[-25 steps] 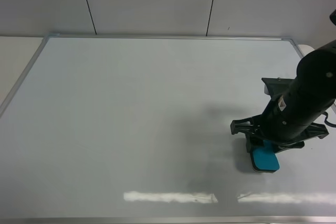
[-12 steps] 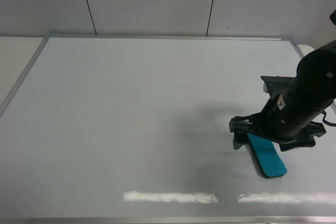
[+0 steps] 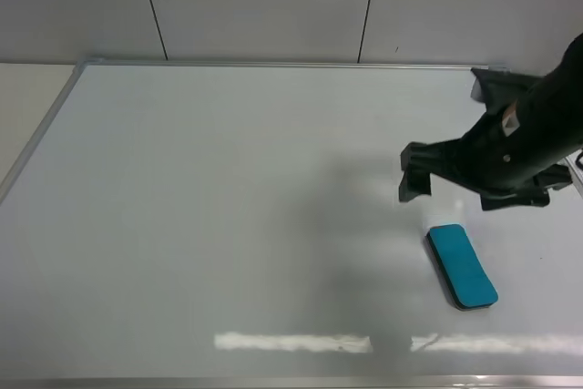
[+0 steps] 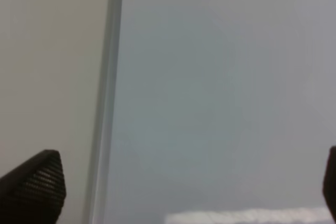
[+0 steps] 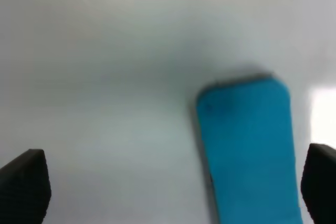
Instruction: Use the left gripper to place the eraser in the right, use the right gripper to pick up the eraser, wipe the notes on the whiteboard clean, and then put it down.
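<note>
The teal-blue eraser [image 3: 463, 266] lies flat on the whiteboard [image 3: 228, 207] near its front right corner. My right gripper [image 3: 474, 184] hangs open and empty above the board, just behind the eraser and apart from it. In the right wrist view the eraser [image 5: 247, 145] lies below and between the spread fingertips of the right gripper [image 5: 170, 187]. My left gripper [image 4: 181, 187] is open and empty over the board's silver frame [image 4: 107, 103]; it does not show in the high view. No red notes show on the board.
The table surface [image 3: 23, 102] shows beyond the board's left edge. A panelled wall [image 3: 273, 2] stands behind the board. A bright light reflection [image 3: 291, 343] runs along the board's front.
My right gripper has let go of the eraser, opened and lifted away toward the back. The eraser now lies flat on the board.
</note>
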Controlling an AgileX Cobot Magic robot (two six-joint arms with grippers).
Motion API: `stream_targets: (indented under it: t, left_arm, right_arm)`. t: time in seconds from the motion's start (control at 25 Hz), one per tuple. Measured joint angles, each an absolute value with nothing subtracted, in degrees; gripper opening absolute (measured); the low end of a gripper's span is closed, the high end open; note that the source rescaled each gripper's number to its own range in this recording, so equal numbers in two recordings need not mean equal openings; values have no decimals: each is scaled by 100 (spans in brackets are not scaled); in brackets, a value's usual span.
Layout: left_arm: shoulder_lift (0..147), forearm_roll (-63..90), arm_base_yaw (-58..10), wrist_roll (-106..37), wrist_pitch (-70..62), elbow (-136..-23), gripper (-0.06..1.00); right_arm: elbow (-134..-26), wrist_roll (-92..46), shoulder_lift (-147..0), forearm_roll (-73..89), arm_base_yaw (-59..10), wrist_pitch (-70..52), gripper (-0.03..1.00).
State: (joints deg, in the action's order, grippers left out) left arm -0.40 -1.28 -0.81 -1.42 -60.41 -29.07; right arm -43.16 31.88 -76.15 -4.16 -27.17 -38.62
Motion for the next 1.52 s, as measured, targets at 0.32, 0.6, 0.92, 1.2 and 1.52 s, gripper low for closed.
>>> stream_targets:
  t: [0.32,0.6,0.92,1.2,1.52]
  left_arm:
    - [-40,-128,-81,-142,-6041,-2907,100]
    - [-40,-128,-81,-142,-6041,-2907,100]
    - [-40,-128,-81,-142,-6041,-2907,100]
    - [-40,-128,-81,-142,-6041,-2907,100]
    - [-40,-128,-81,-142,-6041,-2907,100]
  right_arm:
    - [-5033,2968,-5424,-1530,-1469,-4764,99]
    - [-5045,1822,-2939,-1453,-33,-5039,100]
    - [-5055,1434,-907,-1408,292,-5926,100]
    - [-4500,1327,29,-1045,292,-6495,100]
    - [-2983,1027,24,-351,292,-6393,100]
